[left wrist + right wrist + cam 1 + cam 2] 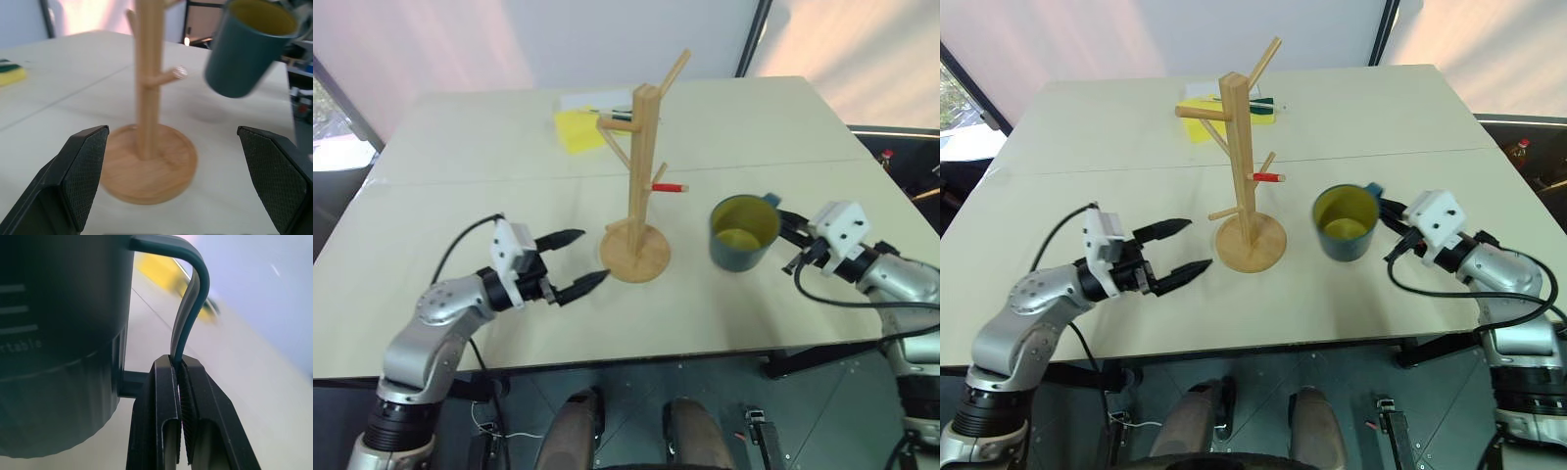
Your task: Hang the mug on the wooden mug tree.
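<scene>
Right hand (182, 382) pinching mug (742, 233) handle

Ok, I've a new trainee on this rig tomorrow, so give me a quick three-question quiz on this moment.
1. True or false: the mug already hangs on the wooden mug tree.
2. By which part does the right gripper hold the mug: A rim, B handle, C base?
3. How do the left gripper's fingers stand?

Key: 1 false, the mug is held beside the tree. 2 B. 3 Open, holding nothing, near the tree's base.
</scene>
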`<action>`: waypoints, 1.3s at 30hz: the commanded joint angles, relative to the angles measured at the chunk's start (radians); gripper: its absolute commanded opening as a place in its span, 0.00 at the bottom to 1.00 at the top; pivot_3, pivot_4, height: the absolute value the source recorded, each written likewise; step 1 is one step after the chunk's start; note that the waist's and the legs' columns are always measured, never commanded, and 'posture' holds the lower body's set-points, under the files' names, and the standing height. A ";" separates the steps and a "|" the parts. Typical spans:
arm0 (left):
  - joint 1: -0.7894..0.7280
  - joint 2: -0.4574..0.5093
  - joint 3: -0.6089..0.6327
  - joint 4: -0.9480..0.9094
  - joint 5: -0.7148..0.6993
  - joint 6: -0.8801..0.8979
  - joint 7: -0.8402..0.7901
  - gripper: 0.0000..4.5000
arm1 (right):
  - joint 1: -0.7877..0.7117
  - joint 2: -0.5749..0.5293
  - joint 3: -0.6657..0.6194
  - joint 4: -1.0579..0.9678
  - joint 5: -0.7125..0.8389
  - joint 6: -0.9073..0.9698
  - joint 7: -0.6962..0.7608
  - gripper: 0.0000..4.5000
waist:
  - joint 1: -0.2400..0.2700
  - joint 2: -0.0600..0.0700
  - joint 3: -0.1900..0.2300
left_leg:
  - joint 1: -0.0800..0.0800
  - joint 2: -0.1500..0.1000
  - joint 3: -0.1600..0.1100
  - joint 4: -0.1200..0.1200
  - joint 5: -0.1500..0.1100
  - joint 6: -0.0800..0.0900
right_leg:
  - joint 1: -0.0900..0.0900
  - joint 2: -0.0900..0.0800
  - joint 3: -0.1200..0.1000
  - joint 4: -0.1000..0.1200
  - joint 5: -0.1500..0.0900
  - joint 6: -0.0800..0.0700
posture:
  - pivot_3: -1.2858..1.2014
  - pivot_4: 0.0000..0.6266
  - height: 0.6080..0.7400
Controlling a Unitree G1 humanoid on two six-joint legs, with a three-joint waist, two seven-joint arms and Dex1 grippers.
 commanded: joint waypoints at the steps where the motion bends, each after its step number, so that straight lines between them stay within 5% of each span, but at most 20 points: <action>1: -0.025 0.013 0.037 0.001 -0.027 -0.017 -0.017 1.00 | -0.028 -0.040 0.015 -0.092 -0.002 0.050 0.027 0.01 | 0.005 0.000 0.000 | 0.000 0.000 0.000 0.000 0.000 0.000 | 0.000 0.000 0.000 -0.001 0.000 0.000 | 0.52 0.24 1.00; 10: -0.027 0.088 0.086 -0.065 -0.116 0.066 -0.044 1.00 | -0.215 -0.074 0.086 -0.222 0.012 0.242 0.044 0.01 | 0.005 -0.004 0.003 | -0.003 0.000 0.000 -0.002 0.000 0.000 | -0.003 -0.002 0.000 -0.002 0.000 0.000 | 0.52 0.24 1.00; 33: -0.003 0.101 0.082 -0.145 -0.168 0.124 0.003 1.00 | -0.393 0.007 0.245 -0.131 -0.101 0.294 0.044 0.01 | 0.000 -0.004 0.003 | -0.003 -0.001 0.000 -0.003 0.000 0.000 | -0.003 -0.002 0.000 -0.003 0.000 0.000 | 0.52 0.24 1.00; 36: -0.004 0.099 0.082 -0.145 -0.166 0.122 0.007 1.00 | -0.390 0.011 0.238 -0.116 -0.104 0.282 0.049 0.22 | 0.001 -0.004 0.003 | -0.003 -0.001 0.000 -0.002 0.000 0.000 | -0.003 -0.002 0.000 -0.003 0.000 0.000 | 0.52 0.24 1.00; 39: -0.003 0.095 0.087 -0.142 -0.165 0.121 0.017 1.00 | -0.374 0.012 0.204 -0.094 -0.108 0.240 0.032 0.54 | 0.000 -0.004 0.003 | -0.003 -0.001 0.000 -0.002 0.000 0.000 | -0.003 -0.002 0.000 -0.003 0.000 0.000 | 0.52 0.24 1.00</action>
